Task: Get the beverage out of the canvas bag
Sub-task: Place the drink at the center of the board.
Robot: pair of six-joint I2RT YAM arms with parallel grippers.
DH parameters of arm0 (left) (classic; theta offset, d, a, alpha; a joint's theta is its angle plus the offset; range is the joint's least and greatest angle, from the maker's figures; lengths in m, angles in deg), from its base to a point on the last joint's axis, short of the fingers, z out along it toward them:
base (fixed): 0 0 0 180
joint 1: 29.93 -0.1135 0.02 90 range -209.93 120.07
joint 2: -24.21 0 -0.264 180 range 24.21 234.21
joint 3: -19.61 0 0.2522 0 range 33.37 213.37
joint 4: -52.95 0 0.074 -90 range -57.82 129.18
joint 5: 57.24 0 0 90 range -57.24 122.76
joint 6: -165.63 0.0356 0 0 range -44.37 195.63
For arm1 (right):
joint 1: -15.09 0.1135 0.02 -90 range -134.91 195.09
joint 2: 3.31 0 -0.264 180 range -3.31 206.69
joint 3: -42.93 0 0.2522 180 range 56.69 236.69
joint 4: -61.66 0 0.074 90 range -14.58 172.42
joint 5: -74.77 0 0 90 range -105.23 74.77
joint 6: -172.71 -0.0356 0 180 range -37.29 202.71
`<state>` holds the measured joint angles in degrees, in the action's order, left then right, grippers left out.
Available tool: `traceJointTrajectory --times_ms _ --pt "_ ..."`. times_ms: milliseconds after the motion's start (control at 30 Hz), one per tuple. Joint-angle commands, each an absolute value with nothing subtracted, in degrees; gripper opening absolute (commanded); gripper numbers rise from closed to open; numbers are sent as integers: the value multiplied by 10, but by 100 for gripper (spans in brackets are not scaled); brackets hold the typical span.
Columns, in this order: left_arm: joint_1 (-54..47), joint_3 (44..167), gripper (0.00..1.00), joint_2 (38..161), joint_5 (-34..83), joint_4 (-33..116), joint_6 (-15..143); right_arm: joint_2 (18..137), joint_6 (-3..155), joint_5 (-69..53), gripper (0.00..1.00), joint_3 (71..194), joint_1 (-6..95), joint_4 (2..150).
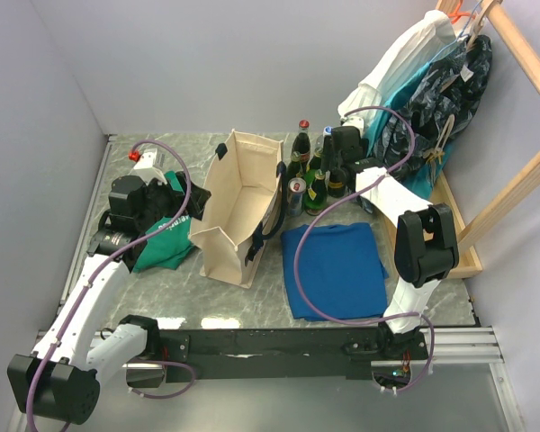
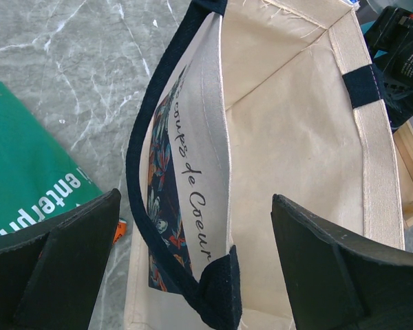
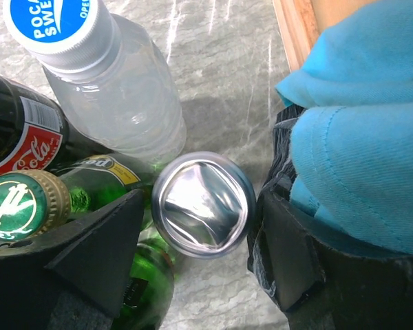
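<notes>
Bag (image 1: 221, 241) upright on worktop (image 1: 263, 293), mouth open, nothing visible inside. Left tool (image 2: 195, 237) spread wide above its rim. Right tool (image 3: 198, 214) straddles can (image 3: 203, 203) among bottles (image 3: 117, 89); clamped or not, unclear. Risk: finger knocks green bottle (image 3: 82, 185) over.

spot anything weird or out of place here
The can between the jaws of the right gripper shows a smooth, dished silver end with no pull tab, so it may stand upside down. The bag stands upright and open; nothing looks spilled.

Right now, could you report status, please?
Left gripper open over canvas bag, no beverage visible inside. Right gripper straddles silver can, grip unclear. Bottles crowd it.
</notes>
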<state>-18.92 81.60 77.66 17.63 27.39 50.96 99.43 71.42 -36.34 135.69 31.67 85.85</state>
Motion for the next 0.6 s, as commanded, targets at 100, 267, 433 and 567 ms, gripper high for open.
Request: traceJointTrajectory --times_ms 100,267,433,567 --pt "-185 822 96 770 177 288 519 941 715 -385 77 1354 314 854" --pt "-184 822 96 767 179 288 519 931 715 -385 78 1354 314 856" --pt "-183 823 96 768 177 288 519 912 717 -380 79 1351 314 861" --pt "-182 822 96 765 180 286 519 899 719 -376 79 1351 314 868"
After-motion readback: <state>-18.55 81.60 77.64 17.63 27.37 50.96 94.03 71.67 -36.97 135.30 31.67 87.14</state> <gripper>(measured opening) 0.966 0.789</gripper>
